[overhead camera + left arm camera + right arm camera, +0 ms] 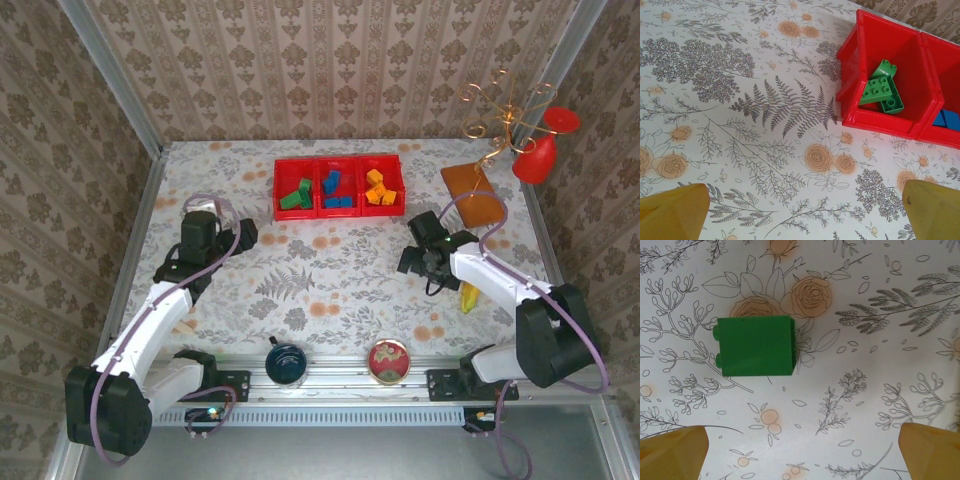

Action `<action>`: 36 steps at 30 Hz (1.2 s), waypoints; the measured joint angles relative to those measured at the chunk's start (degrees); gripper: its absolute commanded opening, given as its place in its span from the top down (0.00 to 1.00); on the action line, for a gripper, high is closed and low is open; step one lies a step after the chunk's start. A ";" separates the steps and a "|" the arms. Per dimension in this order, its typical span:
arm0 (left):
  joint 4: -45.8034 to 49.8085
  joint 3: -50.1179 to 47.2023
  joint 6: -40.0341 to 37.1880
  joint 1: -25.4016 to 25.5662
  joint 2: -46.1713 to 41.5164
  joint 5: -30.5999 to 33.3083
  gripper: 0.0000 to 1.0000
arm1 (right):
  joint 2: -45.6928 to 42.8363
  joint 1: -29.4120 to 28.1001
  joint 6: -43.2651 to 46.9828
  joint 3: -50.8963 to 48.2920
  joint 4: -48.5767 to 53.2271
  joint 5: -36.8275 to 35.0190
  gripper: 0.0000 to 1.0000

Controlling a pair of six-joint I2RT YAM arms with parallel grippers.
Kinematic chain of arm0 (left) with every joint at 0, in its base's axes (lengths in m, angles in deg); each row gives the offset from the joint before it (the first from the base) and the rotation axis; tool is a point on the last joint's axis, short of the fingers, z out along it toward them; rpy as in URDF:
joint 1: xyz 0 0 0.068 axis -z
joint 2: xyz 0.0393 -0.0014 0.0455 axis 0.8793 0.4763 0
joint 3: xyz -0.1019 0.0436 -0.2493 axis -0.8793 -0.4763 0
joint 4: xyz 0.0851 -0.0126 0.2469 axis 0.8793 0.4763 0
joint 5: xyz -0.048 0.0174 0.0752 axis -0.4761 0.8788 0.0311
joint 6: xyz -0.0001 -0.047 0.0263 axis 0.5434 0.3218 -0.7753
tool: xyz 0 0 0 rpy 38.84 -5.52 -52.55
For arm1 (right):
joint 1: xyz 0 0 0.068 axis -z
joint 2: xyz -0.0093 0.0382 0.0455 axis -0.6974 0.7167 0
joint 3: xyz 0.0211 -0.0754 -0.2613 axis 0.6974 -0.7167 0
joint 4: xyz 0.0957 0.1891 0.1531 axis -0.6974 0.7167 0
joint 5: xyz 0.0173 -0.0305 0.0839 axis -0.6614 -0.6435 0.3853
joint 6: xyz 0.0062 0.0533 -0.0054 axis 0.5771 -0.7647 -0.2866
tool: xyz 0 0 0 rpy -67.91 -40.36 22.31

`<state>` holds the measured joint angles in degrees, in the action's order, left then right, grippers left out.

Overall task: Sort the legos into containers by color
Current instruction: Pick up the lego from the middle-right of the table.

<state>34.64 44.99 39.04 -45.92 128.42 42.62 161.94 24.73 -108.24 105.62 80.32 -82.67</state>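
One green brick (756, 346) lies on the table outside the red tray (852, 65). We hold the right gripper (800, 455) spread over it, ready to descend and pinch. The left gripper (800, 210), also spread, hangs near the tray's green end, clear of the route.

The tabletop (330, 270) is white, printed with grey ferns and pale orange roses. The tray (300, 213) is bright red; its left compartment holds green bricks (296, 193), the middle blue bricks (334, 190), the right orange-yellow bricks (376, 188). A lone green brick (756, 346) lies on the print. The walls (330, 70) wear a beige damask pattern.
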 measured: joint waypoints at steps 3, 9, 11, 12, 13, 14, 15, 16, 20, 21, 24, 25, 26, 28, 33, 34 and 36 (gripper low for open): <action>0.00 0.00 0.00 0.02 0.00 0.00 0.00 | 1.95 0.02 0.24 0.02 -1.25 0.85 0.03; 0.00 0.00 0.00 0.00 0.00 0.00 0.00 | 6.62 1.01 1.73 1.88 -3.28 1.40 0.08; 0.00 0.00 0.00 0.00 0.00 0.00 0.00 | 8.09 1.49 2.34 2.78 -4.11 1.70 0.09; 0.00 0.00 0.00 0.00 0.00 0.00 0.00 | 8.76 1.70 2.62 3.23 -4.37 1.90 0.10; 0.00 0.00 0.00 0.00 0.00 -0.02 0.00 | 9.44 1.90 2.82 3.69 -4.74 2.10 0.11; 0.00 0.00 0.00 0.00 0.00 0.00 0.00 | 10.21 2.14 3.06 4.20 -5.20 2.27 0.13; 0.00 0.00 0.00 0.00 0.00 -0.02 0.00 | 10.97 2.38 3.30 4.68 -5.68 2.40 0.13; 0.00 0.00 0.00 0.00 0.00 0.00 0.00 | 11.58 2.58 3.52 5.09 -6.05 2.49 0.15; -0.02 -0.02 0.00 0.00 0.00 -0.02 0.00 | 14.51 3.54 4.72 7.10 -7.34 2.71 0.21; 0.00 -0.02 0.00 0.00 0.00 -0.02 0.00 | 15.17 3.82 4.94 7.41 -7.74 2.73 0.23; 0.00 -0.02 0.00 0.00 0.00 0.00 0.00 | 16.70 4.61 5.62 7.87 -8.31 3.39 0.29; 0.00 -0.02 0.00 0.00 0.00 0.00 0.00 | 17.16 4.79 5.75 7.96 -8.41 3.72 0.31; 0.00 -0.02 0.00 0.00 0.00 0.00 0.00 | 17.57 4.92 5.84 7.96 -8.55 3.89 0.33; 0.00 -0.02 0.00 0.00 0.00 0.00 0.00 | 18.03 5.09 6.01 8.17 -8.28 3.87 0.38; -0.02 -0.02 0.00 0.00 0.00 -0.02 0.00 | 18.08 5.27 6.16 8.39 -7.69 3.87 0.46; 0.00 -0.02 0.00 0.00 0.00 0.00 0.00 | 18.08 5.35 6.23 8.39 -7.65 3.89 0.48; -0.02 -0.02 0.00 0.00 0.00 -0.02 0.00 | 18.08 5.42 6.23 8.39 -7.43 3.82 0.52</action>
<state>34.61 44.96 39.04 -45.92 128.42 42.60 180.01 30.15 -102.01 114.01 72.89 -78.85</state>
